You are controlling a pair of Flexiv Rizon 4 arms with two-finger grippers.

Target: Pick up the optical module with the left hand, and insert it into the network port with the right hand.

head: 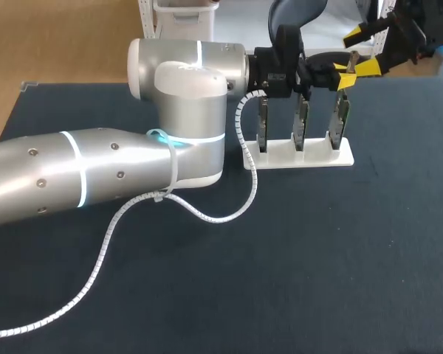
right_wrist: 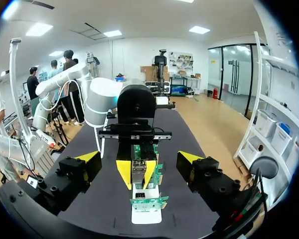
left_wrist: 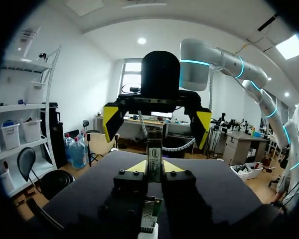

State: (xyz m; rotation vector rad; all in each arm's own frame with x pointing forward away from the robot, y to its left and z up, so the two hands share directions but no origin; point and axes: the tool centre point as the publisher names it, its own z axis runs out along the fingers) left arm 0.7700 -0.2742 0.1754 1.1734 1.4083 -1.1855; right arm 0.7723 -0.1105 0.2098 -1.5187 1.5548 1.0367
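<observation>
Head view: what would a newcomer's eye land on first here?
The big silver left arm sweeps in across the dark table and fills much of the view. Its tool is shut on the optical module above the white stand at the table's far side, where three boards stand upright. Just beyond, the right tool hangs open, facing it.

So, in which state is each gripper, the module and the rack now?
Left gripper: shut on the module.
Right gripper: open, empty.
Module: upright, gripped; seated in the rack or lifted, cannot tell.
Rack: flat on the table, boards upright in it.
</observation>
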